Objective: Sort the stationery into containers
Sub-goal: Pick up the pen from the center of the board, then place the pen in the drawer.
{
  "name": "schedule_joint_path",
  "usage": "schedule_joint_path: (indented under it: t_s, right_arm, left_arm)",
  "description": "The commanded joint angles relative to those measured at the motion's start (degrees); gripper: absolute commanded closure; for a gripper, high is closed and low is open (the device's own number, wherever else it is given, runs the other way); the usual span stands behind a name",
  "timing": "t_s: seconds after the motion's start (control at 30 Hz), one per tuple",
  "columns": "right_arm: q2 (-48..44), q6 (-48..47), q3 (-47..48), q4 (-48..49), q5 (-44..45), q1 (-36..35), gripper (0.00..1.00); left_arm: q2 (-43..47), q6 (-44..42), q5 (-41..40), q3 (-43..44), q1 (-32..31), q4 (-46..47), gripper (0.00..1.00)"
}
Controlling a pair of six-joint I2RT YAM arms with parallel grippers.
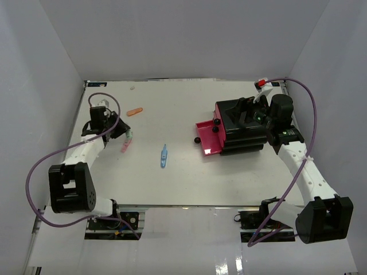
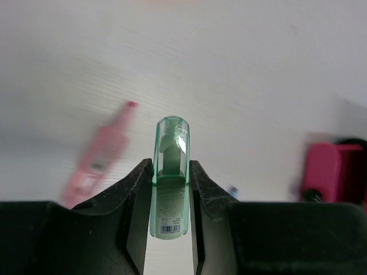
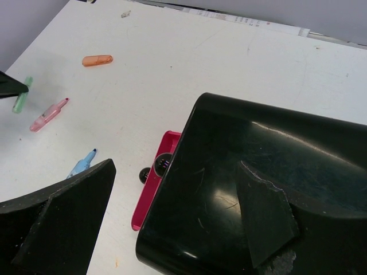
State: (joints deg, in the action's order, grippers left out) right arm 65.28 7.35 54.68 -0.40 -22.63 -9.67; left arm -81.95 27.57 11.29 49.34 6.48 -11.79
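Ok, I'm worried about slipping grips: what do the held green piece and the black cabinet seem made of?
Green piece: apparently smooth translucent plastic; its inner part shows through, with a bright glint and a barcode label. Black cabinet: likely hard glossy plastic; it shows soft reflections and fine scratches.

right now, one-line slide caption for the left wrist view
A clear green marker clamped in the left gripper over the white table, blurred pink pen to its left.

Cabinet point(image 1: 243, 129): table's point(image 1: 172, 183) right side.
Drawer point(image 1: 207, 137): out on cabinet's left.
Mid pen point(image 1: 164, 156): left of drawer.
Short pen point(image 1: 125, 145): far left, beside left gripper point(image 1: 127, 135) (highlighter point(image 2: 170, 172) between its fingers).
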Motion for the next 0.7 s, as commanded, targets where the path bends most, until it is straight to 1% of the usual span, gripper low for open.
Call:
schedule_joint_path:
  t_s: [0.0, 0.03, 0.1, 0.13, 0.2, 0.23, 0.27, 0.37, 0.5, 0.6, 0.67]
  right_arm:
    - [-1.20, 0.73, 2.89, 0.49, -1.01, -0.26, 0.10]
    - [-1.29, 0.99, 2.98, 0.49, -1.18, -0.26, 0.10]
    - [-1.55, 1.17, 2.98, 0.49, -1.27, -0.26, 0.10]
    - [-1.73, 1.34, 2.98, 0.49, -1.19, -0.35, 0.10]
    - [-1.99, 1.61, 2.81, 0.49, -1.36, -0.26, 0.10]
    - [-2.08, 1.78, 2.81, 0.49, -1.45, -0.26, 0.10]
    - [-2.08, 1.96, 2.81, 0.49, -1.62, -0.26, 0.10]
    - [-2.70, 2.05, 2.63, 0.49, -1.80, -0.26, 0.10]
    - [-3.66, 1.96, 2.19, 0.49, -1.19, -0.26, 0.10]
    - [-4.01, 1.96, 2.10, 0.49, -1.01, -0.26, 0.10]
    - [-4.37, 1.79, 1.93, 0.41, -0.66, -0.26, 0.10]
  left_arm:
    - [3.64, 7.39, 6.91, 2.16, -10.58, 2.55, 0.75]
    - [3.29, 10.98, 6.99, 2.16, -16.01, 5.35, 0.75]
    - [2.07, 15.21, 6.90, 2.42, -20.78, 8.78, 0.75]
    - [1.19, 19.06, 6.82, 2.77, -24.90, 11.76, 0.75]
    - [-2.23, 21.64, 5.68, 4.61, -28.79, 15.64, 0.75]
    - [-3.55, 22.60, 4.72, 5.49, -32.20, 17.75, 0.75]
    - [-6.18, 24.01, 3.75, 6.37, -33.71, 18.73, 0.75]
    - [-10.23, 27.52, 1.90, 9.54, -37.58, 22.68, 0.74]
    - [-17.78, 29.29, -0.12, 14.54, -41.28, 25.32, 0.73]
    - [-21.40, 30.78, -0.13, 18.32, -43.57, 26.91, 0.70]
    - [-24.64, 31.31, -1.00, 20.09, -45.32, 27.26, 0.64]
